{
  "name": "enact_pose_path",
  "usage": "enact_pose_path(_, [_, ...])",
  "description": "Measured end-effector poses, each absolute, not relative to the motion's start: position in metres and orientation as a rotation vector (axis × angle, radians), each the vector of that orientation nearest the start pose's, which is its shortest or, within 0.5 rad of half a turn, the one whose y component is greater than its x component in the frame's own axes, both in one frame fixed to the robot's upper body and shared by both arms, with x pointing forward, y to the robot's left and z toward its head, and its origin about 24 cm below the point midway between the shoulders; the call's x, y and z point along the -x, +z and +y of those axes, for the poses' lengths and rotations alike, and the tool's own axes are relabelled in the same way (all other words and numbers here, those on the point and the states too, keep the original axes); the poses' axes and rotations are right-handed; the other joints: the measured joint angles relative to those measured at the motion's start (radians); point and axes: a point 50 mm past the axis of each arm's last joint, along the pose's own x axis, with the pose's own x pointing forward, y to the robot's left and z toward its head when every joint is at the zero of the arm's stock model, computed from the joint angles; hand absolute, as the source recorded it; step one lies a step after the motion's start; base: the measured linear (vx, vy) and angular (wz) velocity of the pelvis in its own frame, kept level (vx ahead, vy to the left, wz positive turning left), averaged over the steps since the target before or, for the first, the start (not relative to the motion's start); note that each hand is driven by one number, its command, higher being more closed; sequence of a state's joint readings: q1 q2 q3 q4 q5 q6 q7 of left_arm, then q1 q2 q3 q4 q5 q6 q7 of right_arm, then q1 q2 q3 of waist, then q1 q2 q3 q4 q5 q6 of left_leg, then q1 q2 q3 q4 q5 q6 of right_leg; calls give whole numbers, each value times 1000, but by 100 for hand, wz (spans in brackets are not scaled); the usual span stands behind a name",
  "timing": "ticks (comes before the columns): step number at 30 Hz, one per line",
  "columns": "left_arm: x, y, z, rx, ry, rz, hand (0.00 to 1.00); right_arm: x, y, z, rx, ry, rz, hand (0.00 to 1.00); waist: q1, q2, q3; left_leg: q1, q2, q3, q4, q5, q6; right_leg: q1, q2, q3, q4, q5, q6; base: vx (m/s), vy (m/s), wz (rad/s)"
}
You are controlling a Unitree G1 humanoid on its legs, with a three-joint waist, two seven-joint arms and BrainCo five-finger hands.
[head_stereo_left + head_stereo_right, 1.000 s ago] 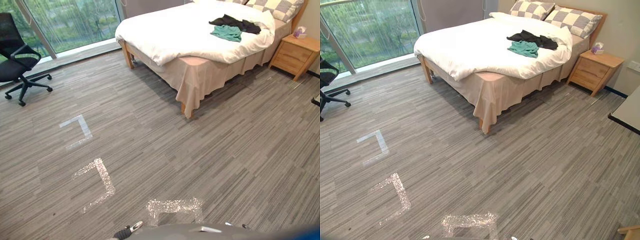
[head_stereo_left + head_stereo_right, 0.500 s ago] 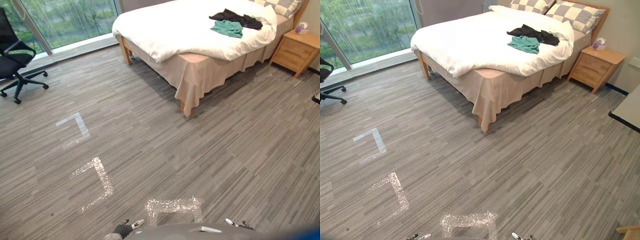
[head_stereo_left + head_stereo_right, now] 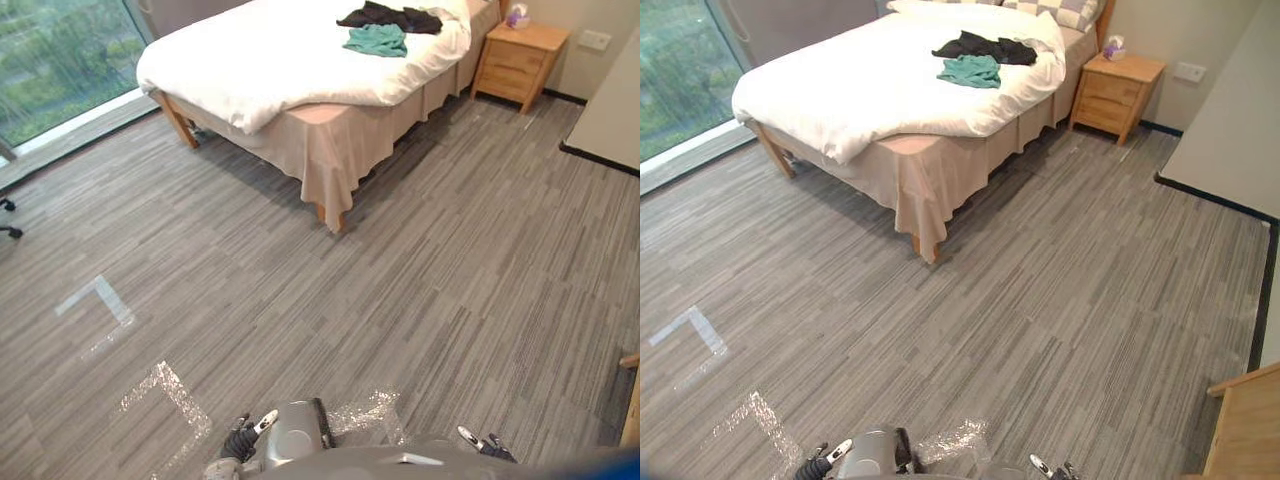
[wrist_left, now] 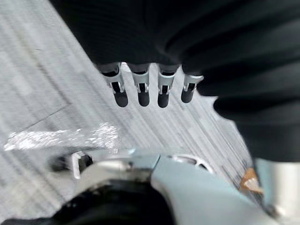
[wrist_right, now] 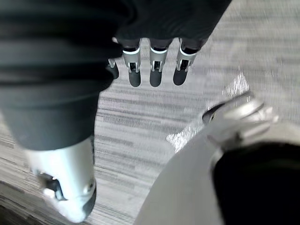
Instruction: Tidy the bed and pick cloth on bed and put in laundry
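Holding nothing in slack, open left hand (image 4: 142, 90) or right hand (image 5: 153, 71): too far from bed (image 3: 270, 70) for green cloth (image 3: 376, 40), black cloth (image 3: 388, 17) atop.

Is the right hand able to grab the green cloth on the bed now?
Probably not: the green cloth lies on the bed, a wide stretch of carpet away from the right hand, which hangs open.
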State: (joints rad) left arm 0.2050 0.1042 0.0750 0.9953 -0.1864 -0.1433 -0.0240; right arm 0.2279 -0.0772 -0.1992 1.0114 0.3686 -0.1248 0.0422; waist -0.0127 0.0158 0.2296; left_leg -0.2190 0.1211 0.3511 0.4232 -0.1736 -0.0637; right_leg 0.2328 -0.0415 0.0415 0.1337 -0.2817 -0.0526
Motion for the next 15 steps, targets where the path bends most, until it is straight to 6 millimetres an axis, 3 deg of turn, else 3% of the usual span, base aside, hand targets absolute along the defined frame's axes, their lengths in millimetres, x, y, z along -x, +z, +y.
enact_pose_path(1, [-65, -159, 205, 113, 262, 1027, 0, -48, -161, -214, -342, -480, 1011, 0, 2, 5, -2, -1, -8, -7, -136, 56, 0, 10, 1, 21, -4, -22, 14, 344, 212, -50])
enact_pose_path(2, [-65, -159, 206, 120, 270, 1025, 0, -48, -161, -213, -345, -477, 1010, 0, 5, 1, -2, 3, -11, -7, -150, 123, 35, 20, -3, 36, -7, -36, 21, 418, 272, -64])
enact_pose_path(3, [-58, -159, 212, 126, 300, 1029, 0, -47, -162, -206, -364, -469, 1014, 0, 16, -8, -14, 13, -36, 3, -147, 138, 91, 23, -33, 60, -12, -54, 23, 565, 306, -66])
enact_pose_path(4, [-60, -157, 217, 130, 324, 1010, 0, -51, -162, -204, -370, -465, 997, 0, 16, -37, -28, 3, -46, 28, -111, 82, 121, 16, -48, 73, 10, -32, 47, 483, 250, -56])
enact_pose_path(8, [-60, -157, 216, 137, 347, 994, 0, -50, -161, -203, -327, -440, 981, 0, 20, -39, -41, 70, -60, 81, -69, -4, 169, -29, -74, 81, 220, -8, 90, 486, 220, -28])
enact_pose_path(9, [-62, -156, 216, 90, 326, 985, 0, -47, -160, -204, -312, -435, 982, 0, 27, -42, -56, 94, -65, 94, -68, -27, 173, -81, -77, 79, 350, 11, 121, 357, 139, -20])
enact_pose_path(10, [-63, -155, 217, 46, 303, 977, 0, -46, -160, -205, -309, -439, 973, 0, 24, -47, -63, 109, -72, 93, -67, -54, 167, -132, -85, 72, 447, 46, 182, 507, 181, -30])
enact_pose_path(11, [-63, -154, 219, 0, 275, 977, 0, -48, -159, -205, -308, -437, 944, 0, 18, -58, -59, 153, -86, 94, -79, -108, 150, -253, -113, 48, 701, 151, 297, 315, 111, -24])
enact_pose_path(13, [-65, -154, 219, -35, 257, 979, 0, -48, -158, -206, -302, -436, 923, 0, 10, -59, -51, 205, -90, 104, -91, -120, 136, -338, -152, -13, 876, 162, 275, 318, 72, -19])
enact_pose_path(15, [-64, -155, 217, -69, 262, 993, 0, -47, -156, -207, -299, -418, 903, 0, -15, -43, -39, 314, -81, 129, -148, -121, 127, -423, -197, -136, 982, 112, 192, 356, 54, -22])
